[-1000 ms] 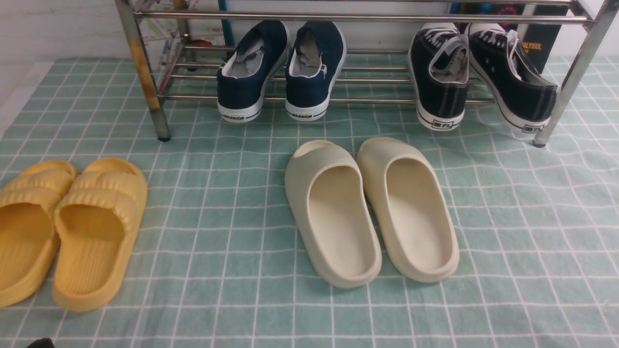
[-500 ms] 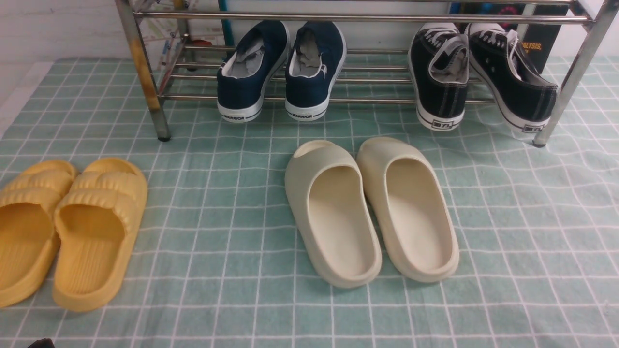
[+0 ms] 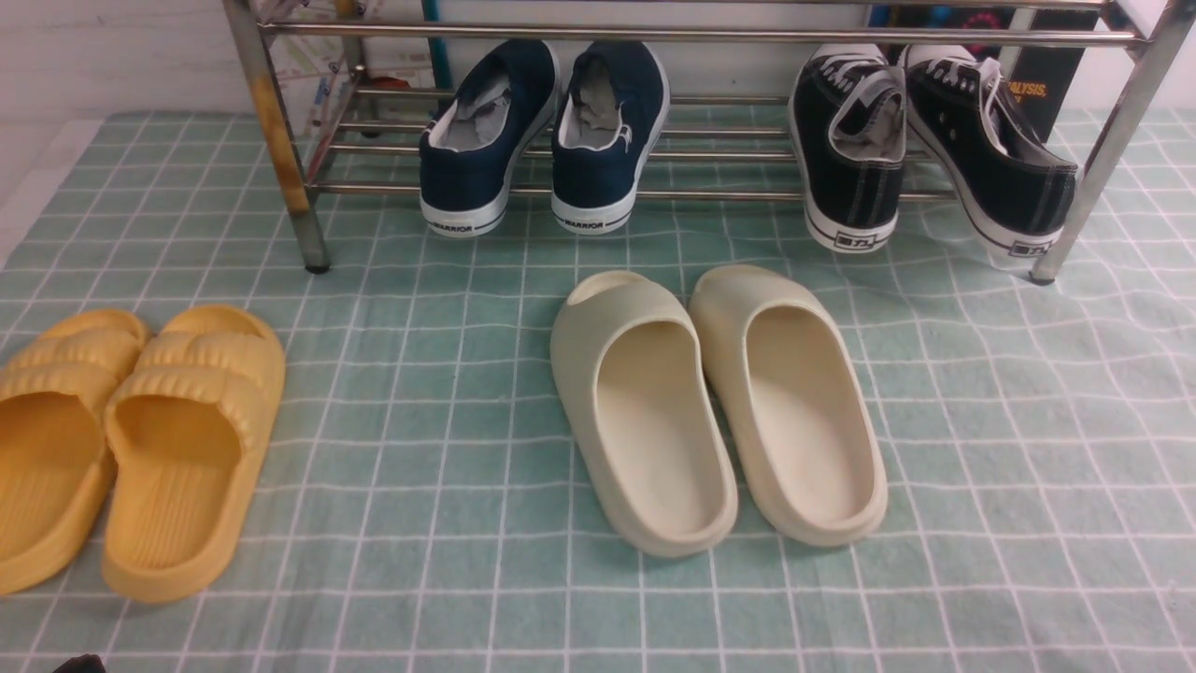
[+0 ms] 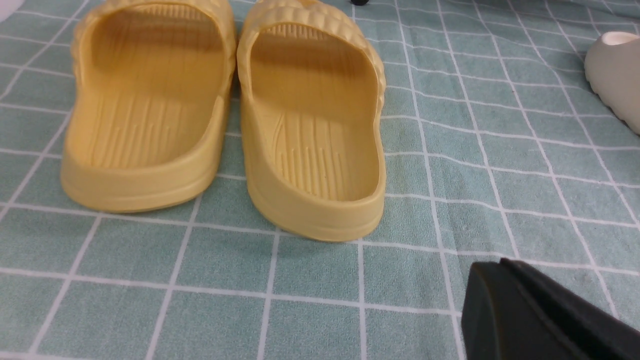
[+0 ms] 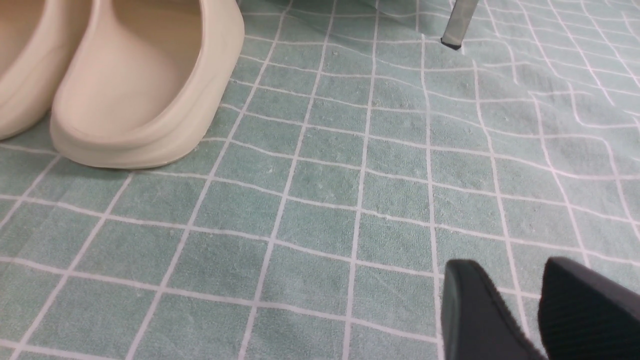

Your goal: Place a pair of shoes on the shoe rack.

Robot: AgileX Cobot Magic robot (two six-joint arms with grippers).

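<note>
So the navy slip-ons are sitting side by side on the low shelf of the chrome shoe rack, over toward its left end; their toes are pointing in toward the wall and their white heels are hanging out past the front bar, "WARRIOR" lettering showing. The black lace-up sneakers are sharing that shelf near the right leg; their heels are poking out front too, and the right one is leaning outward at an angle.

Down on the green checked cloth, the cream slides are lying in front of the rack, close together with their open heels facing the robot; the puffy yellow slippers are resting well apart from them, off to the left, also paired up.

As for the hardware, the left gripper is keeping its fingers pressed together, pinching nothing; the right gripper is showing two dark fingertips with a narrow gap between them, cloth visible through it, and it's holding nothing either. Both are hovering on the near side, clear of the footwear; some books are standing behind the rack's right end.
</note>
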